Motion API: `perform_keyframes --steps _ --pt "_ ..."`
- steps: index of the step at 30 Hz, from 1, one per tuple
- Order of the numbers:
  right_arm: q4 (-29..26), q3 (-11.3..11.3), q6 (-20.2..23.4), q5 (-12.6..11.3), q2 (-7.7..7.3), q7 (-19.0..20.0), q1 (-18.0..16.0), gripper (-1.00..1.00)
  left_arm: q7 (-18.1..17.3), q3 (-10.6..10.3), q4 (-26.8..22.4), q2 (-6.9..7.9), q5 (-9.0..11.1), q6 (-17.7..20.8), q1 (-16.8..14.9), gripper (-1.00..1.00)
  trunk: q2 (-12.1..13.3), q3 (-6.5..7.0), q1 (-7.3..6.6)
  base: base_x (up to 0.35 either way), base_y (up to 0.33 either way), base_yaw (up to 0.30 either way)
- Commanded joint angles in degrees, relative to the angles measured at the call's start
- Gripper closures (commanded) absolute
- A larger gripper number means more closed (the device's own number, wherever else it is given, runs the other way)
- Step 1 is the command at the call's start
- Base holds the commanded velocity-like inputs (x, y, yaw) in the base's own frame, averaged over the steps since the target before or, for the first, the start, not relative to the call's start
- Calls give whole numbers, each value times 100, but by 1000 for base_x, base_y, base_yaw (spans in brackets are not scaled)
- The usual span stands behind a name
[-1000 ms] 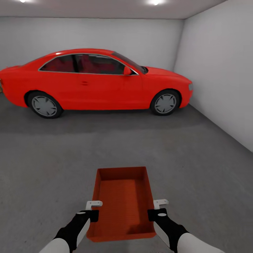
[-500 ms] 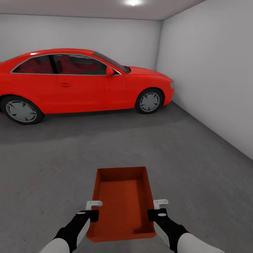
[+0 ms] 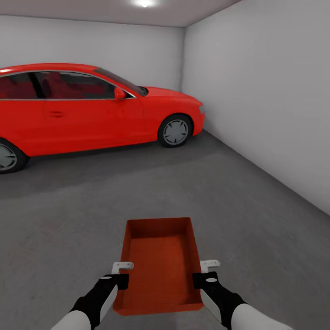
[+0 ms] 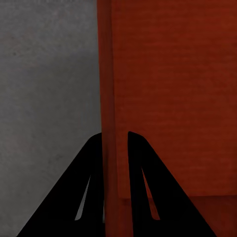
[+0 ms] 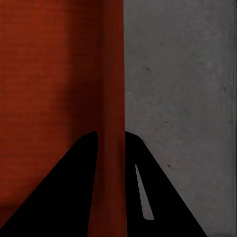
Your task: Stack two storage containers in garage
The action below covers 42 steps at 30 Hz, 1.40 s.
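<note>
- Nearest you, your left gripper is clamped on the left long wall of the one storage container in view. In the left wrist view its two dark fingers straddle that orange-red wall, one outside and one inside.
- Your right gripper is clamped the same way on the right long wall. In the right wrist view the wall runs between its fingers, with grey concrete beyond it.
- You have one container, held between the two grippers in front of you and above the floor. It is open-topped and nothing lies inside. Its long side points away from you.
- You can read no brand, label or writing on the container, the grippers or anything else here.
- Ahead of the container the floor is dark grey speckled concrete, and nothing stands on it between you and the car.
- Farther off, at your left, one red car stands side-on, its nose toward the right-hand wall. You see one full wheel and part of another at the picture's edge.
- Behind the car runs the plain grey-white back wall of the garage, with one ceiling light above it.
</note>
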Motion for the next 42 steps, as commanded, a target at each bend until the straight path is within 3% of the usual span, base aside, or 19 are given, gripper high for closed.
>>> perform_keyframes --steps 1,25,42 --pt "46 107 43 -75 -97 -143 -7 100 58 -140 -24 2 -46 27 0 100 -5 -6 1 0 0 -284" --pt "46 107 43 -75 -97 -143 -7 100 58 -135 -31 -4 -47 27 1 100 -5 -6 1 0 0 -284" --pt "46 107 43 -75 -97 -143 -7 100 58 -137 -31 -5 -46 27 1 100 -5 -6 1 0 0 -179"
